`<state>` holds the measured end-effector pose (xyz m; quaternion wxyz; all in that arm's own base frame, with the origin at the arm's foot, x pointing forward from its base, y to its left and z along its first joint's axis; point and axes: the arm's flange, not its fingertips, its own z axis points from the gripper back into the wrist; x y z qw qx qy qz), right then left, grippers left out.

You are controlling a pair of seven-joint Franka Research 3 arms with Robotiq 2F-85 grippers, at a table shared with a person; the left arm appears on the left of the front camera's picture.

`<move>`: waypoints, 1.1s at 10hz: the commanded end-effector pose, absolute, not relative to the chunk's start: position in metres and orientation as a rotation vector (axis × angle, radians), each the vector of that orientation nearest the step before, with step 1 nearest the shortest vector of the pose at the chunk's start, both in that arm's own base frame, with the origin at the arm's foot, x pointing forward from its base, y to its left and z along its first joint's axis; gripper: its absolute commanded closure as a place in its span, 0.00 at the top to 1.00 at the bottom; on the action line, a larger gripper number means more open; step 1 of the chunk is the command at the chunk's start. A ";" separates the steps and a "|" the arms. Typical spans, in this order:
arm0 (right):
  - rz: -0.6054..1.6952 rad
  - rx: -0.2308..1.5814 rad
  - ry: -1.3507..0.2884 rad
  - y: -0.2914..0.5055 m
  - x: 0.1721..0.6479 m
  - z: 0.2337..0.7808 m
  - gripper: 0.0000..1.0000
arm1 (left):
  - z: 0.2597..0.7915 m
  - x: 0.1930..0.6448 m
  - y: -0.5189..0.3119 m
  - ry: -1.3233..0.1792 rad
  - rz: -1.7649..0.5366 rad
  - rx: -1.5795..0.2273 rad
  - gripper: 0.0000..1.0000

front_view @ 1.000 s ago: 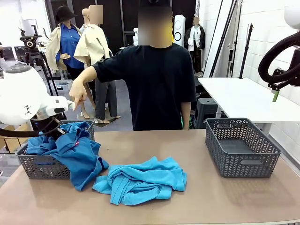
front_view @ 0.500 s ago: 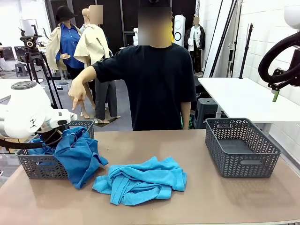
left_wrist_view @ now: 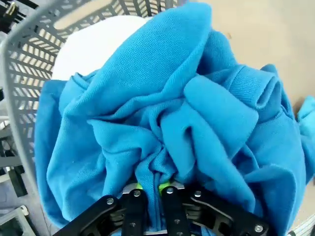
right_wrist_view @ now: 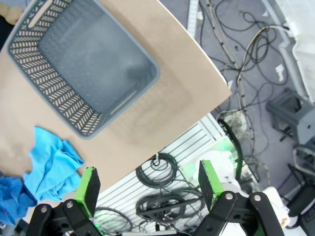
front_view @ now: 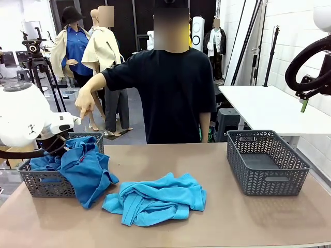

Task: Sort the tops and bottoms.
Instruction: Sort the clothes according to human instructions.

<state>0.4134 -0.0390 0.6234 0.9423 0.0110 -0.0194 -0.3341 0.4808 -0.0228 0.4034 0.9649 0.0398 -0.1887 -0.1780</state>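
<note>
1. Since a second ago the left arm has dipped and come back up over the left basket (front_view: 39, 182), and the royal-blue shirt (front_view: 85, 173) has been drawn a little farther in; the person's hand (front_view: 85, 107) stays pointing down at that basket.
2. Left gripper (left_wrist_view: 152, 189) is pinched tight on a bunched fold of the royal-blue shirt, green pads (left_wrist_view: 163, 187) barely showing through the cloth.
3. Most of that shirt sits heaped in the left basket, but one side spills over the rim onto the table (front_view: 217, 217).
4. Sky-blue shirt (front_view: 158, 199) lies crumpled mid-table, just beside the hanging blue cloth.
5. Right gripper (right_wrist_view: 147, 189) hangs high off to the side with jaws wide, holding nothing; the right basket (front_view: 266, 163) below it holds nothing I can see.
6. Both shirts look light, soft and floppy: they will sag, trail and drag, not slip or break.
7. Best hold, I'd judge, is a thick ridge of gathered folds near the middle of the heap, since a single edge would let the rest trail.
8. Risk: trailing cloth catching the basket's rim.
</note>
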 end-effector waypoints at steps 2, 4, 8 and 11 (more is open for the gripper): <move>-0.674 0.025 -0.034 -0.039 0.413 0.625 1.00 | 0.423 0.480 -0.012 -0.410 -0.389 0.073 0.45; -0.674 0.025 -0.034 -0.039 0.413 0.625 1.00 | 0.430 0.480 -0.013 -0.415 -0.387 0.069 0.85; -0.674 0.025 -0.034 -0.039 0.413 0.625 1.00 | 0.455 0.481 -0.014 -0.432 -0.395 0.061 1.00; -0.674 0.025 -0.034 -0.039 0.413 0.625 1.00 | 0.492 0.490 -0.009 -0.498 -0.364 0.098 1.00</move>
